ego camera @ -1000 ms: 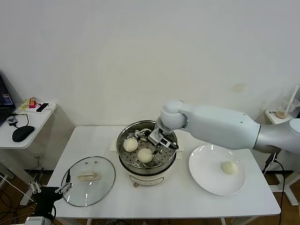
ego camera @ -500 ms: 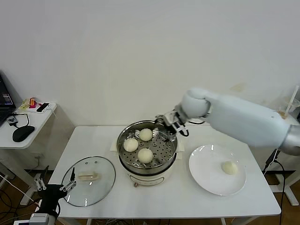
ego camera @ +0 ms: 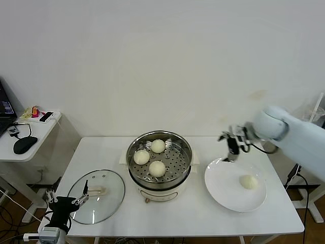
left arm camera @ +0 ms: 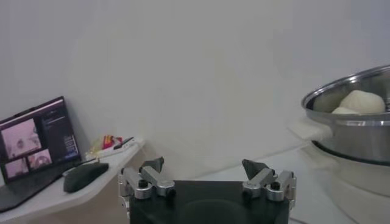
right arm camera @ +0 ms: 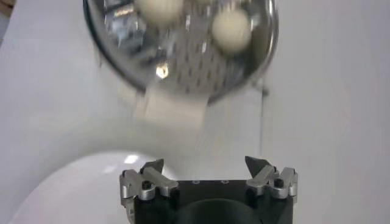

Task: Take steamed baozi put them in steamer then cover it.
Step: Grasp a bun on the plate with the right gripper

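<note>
Three baozi (ego camera: 157, 168) in the steamer (ego camera: 159, 180), one left on the plate (ego camera: 223, 195).
Right gripper (ego camera: 229, 145) hangs over the plate's far edge, fingers spread wide and empty; left gripper (ego camera: 65, 203) waits raised by the cover (ego camera: 109, 198) on the desk (ego camera: 193, 218), fingers wide, empty.

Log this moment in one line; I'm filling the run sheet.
steamer: three baozi inside | plate: one left | right gripper: open, over plate | left gripper: open, idle | cover: off
</note>
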